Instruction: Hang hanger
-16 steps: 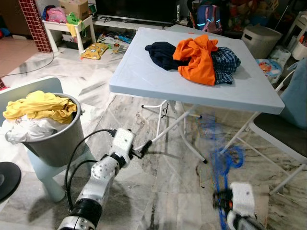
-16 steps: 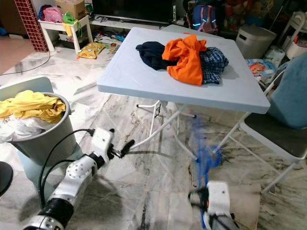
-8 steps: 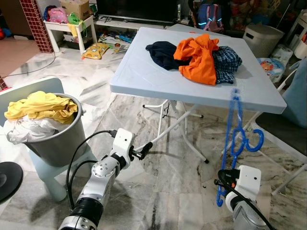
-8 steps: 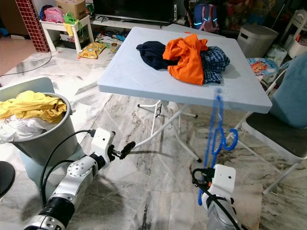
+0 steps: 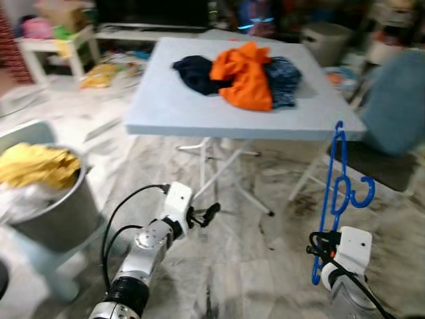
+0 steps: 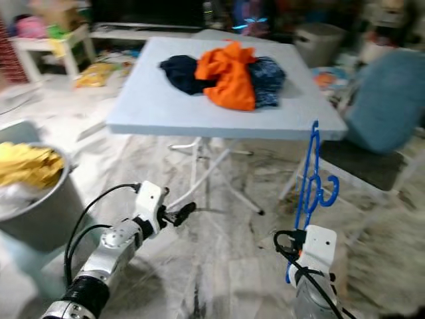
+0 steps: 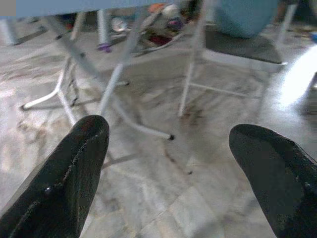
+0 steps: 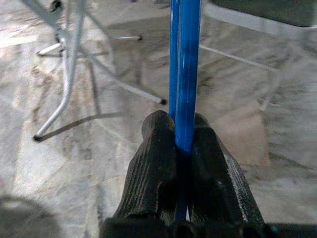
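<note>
The robot's right gripper (image 8: 182, 148) clenches a blue plastic hanger (image 5: 337, 193), holding it upright beside the near right corner of a pale folding table (image 5: 172, 106) heaped with clothes (image 5: 240, 72). The left gripper (image 7: 173, 148), jaws spread and empty, hovers low over the marble floor (image 5: 252, 266).

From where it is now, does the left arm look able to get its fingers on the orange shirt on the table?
Probably not as it stands. The left gripper is open and free, but it hovers low, under the level of the table edge. The orange shirt lies well back on top, so the arm must rise first.
</note>
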You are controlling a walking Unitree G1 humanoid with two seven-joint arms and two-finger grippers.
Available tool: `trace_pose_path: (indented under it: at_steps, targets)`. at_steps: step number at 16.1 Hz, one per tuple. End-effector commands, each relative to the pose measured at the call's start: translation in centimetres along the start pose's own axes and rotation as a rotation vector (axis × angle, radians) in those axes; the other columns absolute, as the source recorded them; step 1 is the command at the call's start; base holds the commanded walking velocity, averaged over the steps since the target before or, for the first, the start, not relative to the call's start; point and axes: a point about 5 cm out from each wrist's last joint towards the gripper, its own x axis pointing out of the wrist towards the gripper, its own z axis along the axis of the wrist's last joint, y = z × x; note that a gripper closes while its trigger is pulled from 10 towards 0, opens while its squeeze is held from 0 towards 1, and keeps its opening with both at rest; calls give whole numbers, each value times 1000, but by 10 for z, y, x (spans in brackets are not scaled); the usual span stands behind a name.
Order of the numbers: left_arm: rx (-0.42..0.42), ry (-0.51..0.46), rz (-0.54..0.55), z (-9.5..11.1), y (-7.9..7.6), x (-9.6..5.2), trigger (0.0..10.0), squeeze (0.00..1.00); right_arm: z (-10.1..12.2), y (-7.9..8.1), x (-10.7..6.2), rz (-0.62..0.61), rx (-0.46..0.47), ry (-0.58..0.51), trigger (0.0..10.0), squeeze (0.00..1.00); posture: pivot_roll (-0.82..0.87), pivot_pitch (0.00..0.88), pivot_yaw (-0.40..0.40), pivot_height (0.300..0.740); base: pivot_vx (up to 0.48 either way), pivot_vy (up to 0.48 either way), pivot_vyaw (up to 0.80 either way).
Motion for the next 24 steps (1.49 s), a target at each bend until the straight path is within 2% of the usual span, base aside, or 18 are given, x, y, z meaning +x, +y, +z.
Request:
trace_pose_path:
  at_steps: [1,6,9,20,22,24]
  targets:
    - [5,2,-9,1,2,-1,10000,0,2,0,0,-13,-1,-1,10000,0,51,0,-70,740,0,480,-800]
    - [0,5,-27,2,-1,1,10000,0,3,-2,0,-32,-6,-2,10000,0,44,0,-70,740,0,480,-790]
    - [-32,1,-86,1,-7,2,10000,0,7,-7,2,-83,-4,-25,10000,0,44,0,-74,740,0,480,-788]
    - [10,15,-187,2,-12,5,10000,0,5,-26,5,-261,57,-8,10000,0,47,0,-72,740,0,480,-785]
    - [13,-20,-197,6,-13,5,10000,0,5,-25,6,-267,59,-9,10000,0,47,0,-70,740,0,240,-781]
    - [14,-61,-259,10,-19,4,10000,0,5,-25,5,-280,63,-11,10000,0,46,0,-67,740,0,0,-297]
